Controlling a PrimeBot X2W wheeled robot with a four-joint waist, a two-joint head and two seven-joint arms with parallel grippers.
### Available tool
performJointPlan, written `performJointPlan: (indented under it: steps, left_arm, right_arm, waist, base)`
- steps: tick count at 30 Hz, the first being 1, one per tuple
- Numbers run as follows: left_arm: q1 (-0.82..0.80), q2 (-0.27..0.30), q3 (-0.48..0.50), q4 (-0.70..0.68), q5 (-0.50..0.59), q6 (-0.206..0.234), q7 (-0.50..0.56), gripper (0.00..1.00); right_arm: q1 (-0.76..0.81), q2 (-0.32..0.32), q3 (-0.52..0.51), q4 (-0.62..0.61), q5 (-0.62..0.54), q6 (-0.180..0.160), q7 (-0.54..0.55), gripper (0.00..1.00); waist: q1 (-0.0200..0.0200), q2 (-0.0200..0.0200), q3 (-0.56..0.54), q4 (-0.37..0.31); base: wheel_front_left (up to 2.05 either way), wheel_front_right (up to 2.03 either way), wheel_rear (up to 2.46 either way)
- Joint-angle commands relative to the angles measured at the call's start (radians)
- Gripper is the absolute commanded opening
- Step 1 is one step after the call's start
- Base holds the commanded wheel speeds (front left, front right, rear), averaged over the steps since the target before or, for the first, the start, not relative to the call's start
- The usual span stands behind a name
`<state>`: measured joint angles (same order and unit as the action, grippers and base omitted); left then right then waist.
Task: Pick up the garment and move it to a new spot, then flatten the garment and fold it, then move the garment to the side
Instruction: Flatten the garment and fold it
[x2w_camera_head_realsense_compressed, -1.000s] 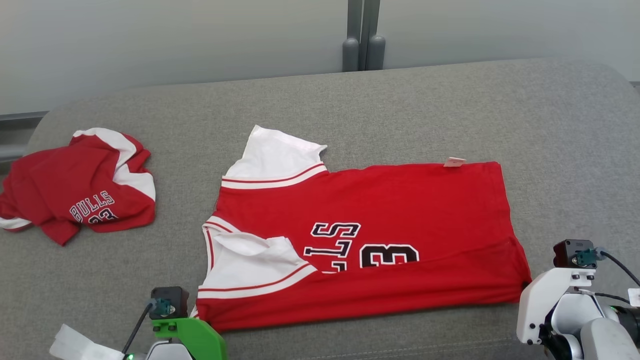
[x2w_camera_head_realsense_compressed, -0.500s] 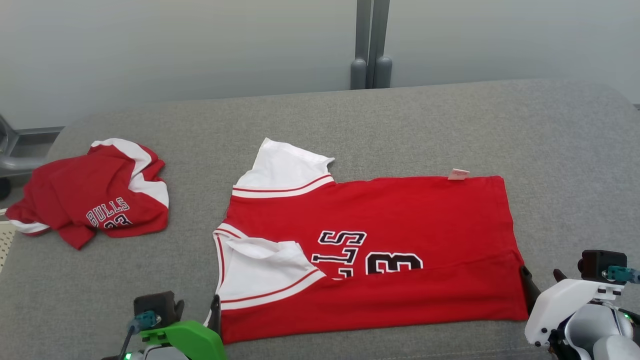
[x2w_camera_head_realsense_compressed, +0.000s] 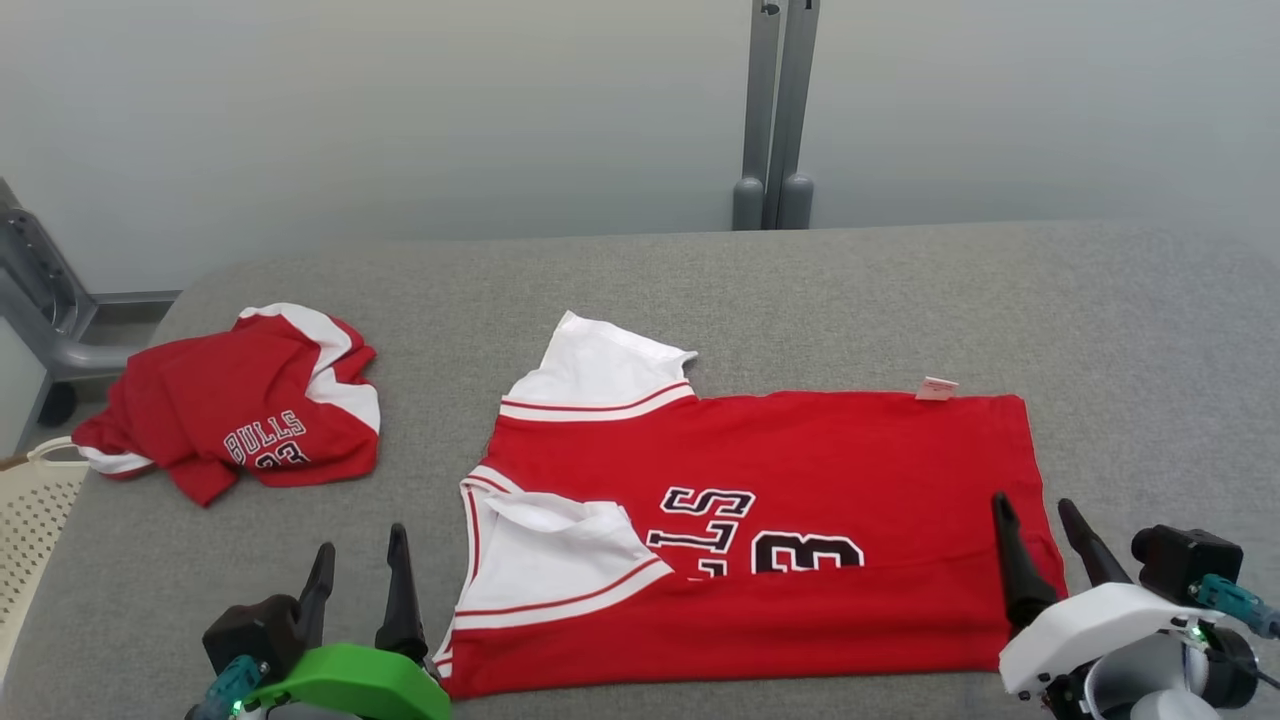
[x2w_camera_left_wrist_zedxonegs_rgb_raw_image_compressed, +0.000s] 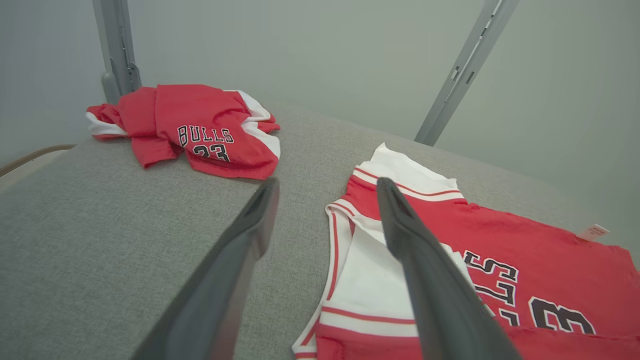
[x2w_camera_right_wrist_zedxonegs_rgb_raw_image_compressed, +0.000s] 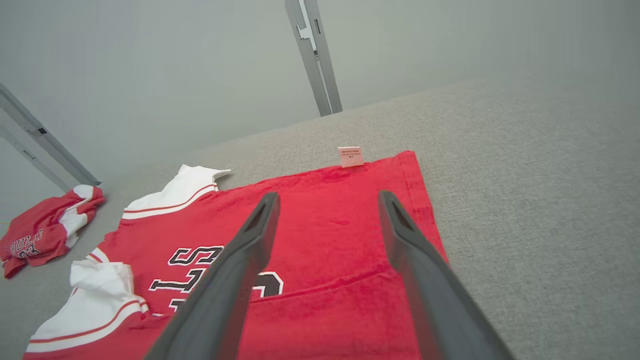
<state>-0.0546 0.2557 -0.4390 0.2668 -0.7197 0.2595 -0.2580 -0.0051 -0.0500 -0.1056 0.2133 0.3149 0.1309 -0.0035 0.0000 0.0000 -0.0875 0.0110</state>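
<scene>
The garment, a red jersey with white sleeves and black lettering, lies spread on the grey padded table. Its near long edge is folded over part of the lettering. My left gripper stands open just left of the jersey's near left corner, holding nothing. My right gripper stands open over the near right corner, apart from the cloth. In the left wrist view the left gripper frames the bare table beside the garment. In the right wrist view the right gripper hovers above the garment.
A second red jersey lies crumpled at the table's far left, also the second jersey. A pale perforated basket sits past the left edge. A grey post stands behind the table. A small tag sticks out at the garment's far edge.
Both grippers opened and let go of the jersey's near corners, then drew back with fingers raised. The camera has shifted, so the whole scene sits lower in the head view.
</scene>
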Motion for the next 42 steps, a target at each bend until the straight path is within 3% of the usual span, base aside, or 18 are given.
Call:
performJointPlan:
  steps: [1, 6, 12, 22, 32, 42]
  left_arm:
    - [0.024, -0.011, 0.029, -0.015, 0.028, -0.02, -0.008, 1.0]
    - [0.077, -0.013, 0.082, -0.046, 0.115, -0.081, -0.007, 1.0]
    - [0.119, 0.005, 0.113, -0.056, 0.157, -0.112, -0.007, 1.0]
    - [0.18, 0.009, 0.186, -0.051, 0.153, -0.106, -0.008, 1.0]
    - [0.134, 0.025, 0.171, -0.01, 0.168, -0.144, -0.008, 1.0]
    - [0.121, 0.018, 0.16, -0.003, 0.167, -0.14, -0.003, 1.0]
  right_arm:
    - [0.014, -0.002, 0.026, 0.004, 0.017, 0.0, -0.036, 1.0]
    - [0.034, -0.002, 0.088, 0.018, 0.015, 0.0, -0.108, 1.0]
    - [0.043, -0.002, 0.135, 0.016, -0.026, 0.0, -0.138, 1.0]
    - [0.043, -0.002, 0.126, 0.016, -0.032, 0.0, -0.15, 1.0]
    - [0.033, -0.002, 0.112, 0.052, -0.054, 0.0, -0.164, 1.0]
    - [0.018, -0.002, 0.115, 0.063, -0.057, 0.0, -0.162, 1.0]
  waist:
    - [0.0, 0.0, -0.017, 0.011]
    - [0.0, 0.0, -0.04, 0.021]
    - [0.0, 0.0, -0.051, 0.029]
    - [0.0, 0.0, -0.055, 0.06]
    - [0.0, 0.0, -0.03, 0.057]
    - [0.0, 0.0, -0.007, 0.041]
  base:
    - [0.0, 0.0, 0.0]
    - [0.0, 0.0, 0.0]
    - [0.0, 0.0, 0.0]
    - [0.0, 0.0, 0.0]
    - [0.0, 0.0, 0.0]
    - [0.0, 0.0, 0.0]
